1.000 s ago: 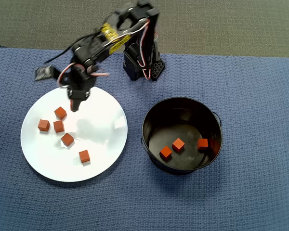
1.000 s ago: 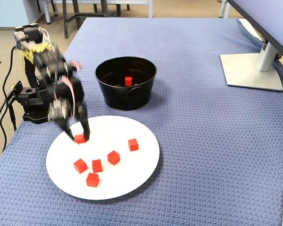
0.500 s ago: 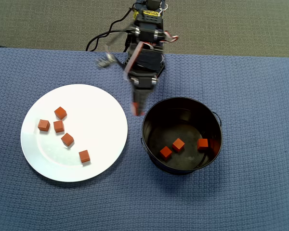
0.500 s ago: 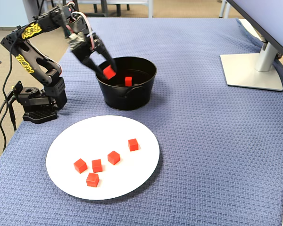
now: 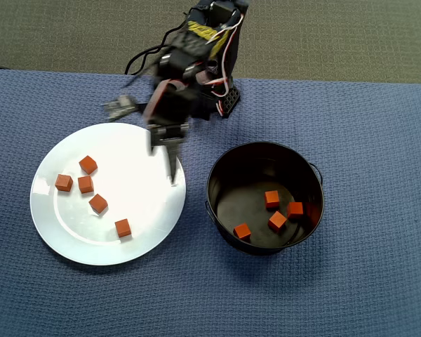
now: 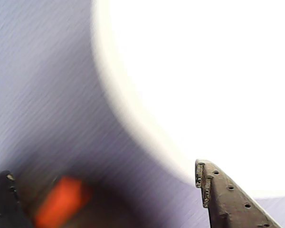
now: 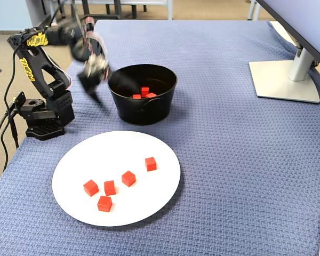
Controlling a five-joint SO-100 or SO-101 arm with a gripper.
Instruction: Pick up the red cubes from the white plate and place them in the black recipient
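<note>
Several red cubes (image 5: 98, 203) lie on the left half of the white plate (image 5: 140, 182), also seen in the fixed view as cubes (image 7: 128, 178) on the plate (image 7: 122, 149). Several more cubes (image 5: 277, 221) rest on the bottom of the black recipient (image 5: 209, 184); the fixed view shows three of them (image 7: 144, 92) inside it (image 7: 144, 112). My gripper (image 5: 163, 163) hangs open and empty above the plate's right edge, left of the pot. In the wrist view the gripper (image 6: 103, 172) is spread wide over blue cloth beside the plate (image 6: 204, 71), with a blurred orange-red shape (image 6: 61, 202) in a dark patch.
The arm's base (image 7: 42, 114) stands at the table edge behind the plate. A blue woven cloth (image 5: 351, 281) covers the table. A monitor foot (image 7: 285, 80) sits at the far right in the fixed view.
The gripper held a cube at the pot's rim half a second ago; it is now open and has swung back toward the plate. The pot holds one more cube, and those inside have shifted.
</note>
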